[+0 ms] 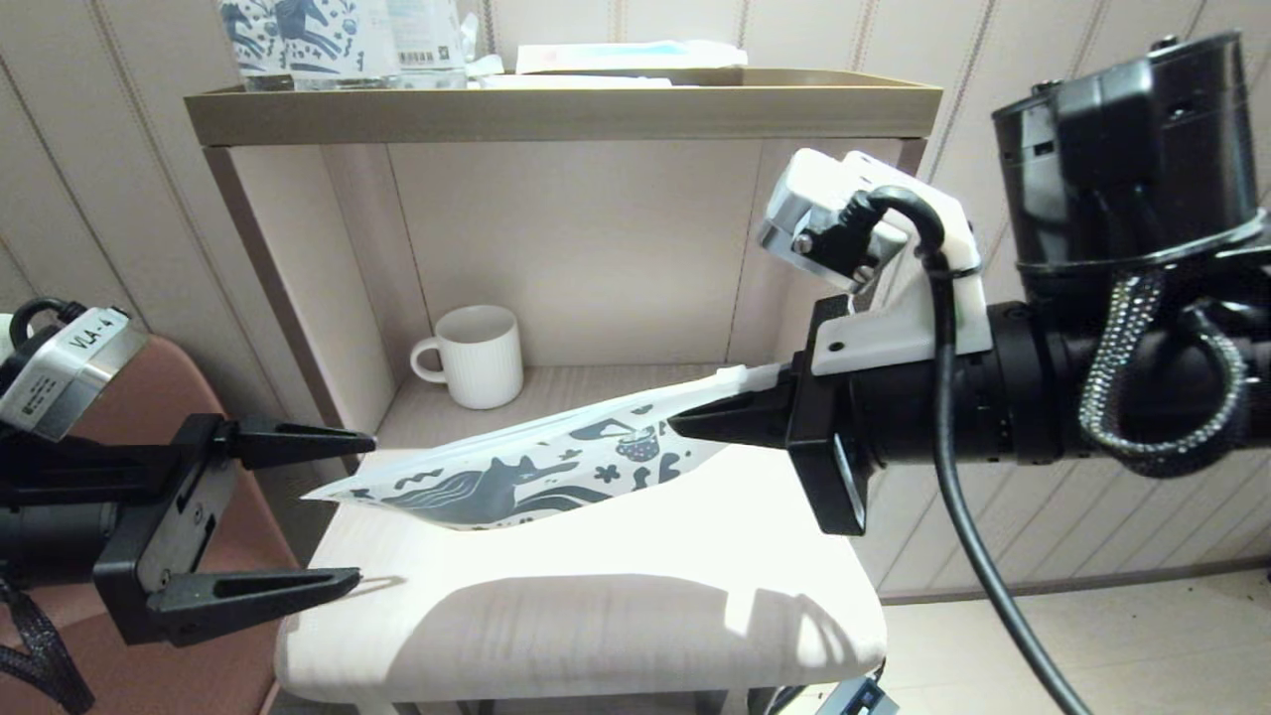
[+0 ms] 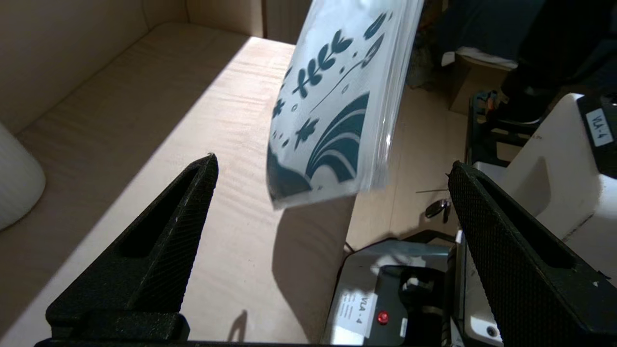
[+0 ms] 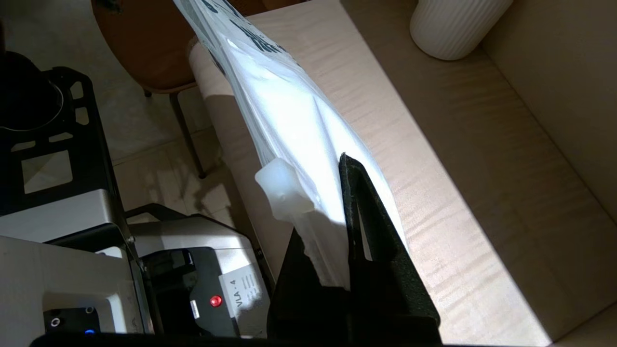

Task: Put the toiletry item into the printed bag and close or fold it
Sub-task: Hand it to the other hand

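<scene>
Right tool [image 1: 695, 425] clamped on the printed bag [image 1: 516, 477] at its slider end, bag held above the desk [image 1: 596, 596]. Left tool [image 1: 348, 511] jaws apart, just off the bag's free corner.

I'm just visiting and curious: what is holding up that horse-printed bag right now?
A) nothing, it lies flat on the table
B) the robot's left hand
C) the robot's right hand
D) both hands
C: the right hand is shut on one end of the printed bag, which hangs above the table; the left hand is open and apart from it.
</scene>
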### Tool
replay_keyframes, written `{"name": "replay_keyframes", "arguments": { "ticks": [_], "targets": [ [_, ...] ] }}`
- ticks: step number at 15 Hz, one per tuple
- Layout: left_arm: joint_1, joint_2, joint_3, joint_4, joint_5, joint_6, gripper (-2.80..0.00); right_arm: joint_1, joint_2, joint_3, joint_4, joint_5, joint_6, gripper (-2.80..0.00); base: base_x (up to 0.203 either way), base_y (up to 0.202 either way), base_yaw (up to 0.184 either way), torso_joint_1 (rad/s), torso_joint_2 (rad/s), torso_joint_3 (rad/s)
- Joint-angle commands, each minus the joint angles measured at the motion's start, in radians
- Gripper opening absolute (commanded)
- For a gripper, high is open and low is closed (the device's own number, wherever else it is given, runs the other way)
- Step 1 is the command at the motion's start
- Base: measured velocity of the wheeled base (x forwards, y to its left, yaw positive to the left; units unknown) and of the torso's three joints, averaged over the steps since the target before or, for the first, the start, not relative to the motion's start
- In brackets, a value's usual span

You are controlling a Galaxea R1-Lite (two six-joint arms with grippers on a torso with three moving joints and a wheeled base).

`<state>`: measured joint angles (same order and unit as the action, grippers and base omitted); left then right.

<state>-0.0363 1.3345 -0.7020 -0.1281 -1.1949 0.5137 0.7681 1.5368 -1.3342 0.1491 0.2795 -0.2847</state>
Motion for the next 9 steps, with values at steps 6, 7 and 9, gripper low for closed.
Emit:
{"name": "replay_keyframes", "arguments": {
  "ticks": [6, 7, 9],
  "targets": [
    [-0.203, 0.030, -0.068, -0.003, 0.008, -0.057, 0.00, 0.007, 0.031, -0.016, -0.042, 0.009, 0.018, -2.80, 0.000, 0.000, 0.000, 0.000, 0.00, 0.000],
    [-0.203, 0.035, -0.067, -0.004, 0.008, -0.057, 0.00, 0.007, 0.031, -0.015, -0.042, 0.009, 0.018, -2.80, 0.000, 0.000, 0.000, 0.000, 0.00, 0.000],
    [-0.203, 0.042, -0.071, -0.004, 0.008, -0.057, 0.00, 0.010, 0.034, -0.016, -0.042, 0.009, 0.018, -2.80, 0.000, 0.000, 0.000, 0.000, 0.00, 0.000]
  ]
}}
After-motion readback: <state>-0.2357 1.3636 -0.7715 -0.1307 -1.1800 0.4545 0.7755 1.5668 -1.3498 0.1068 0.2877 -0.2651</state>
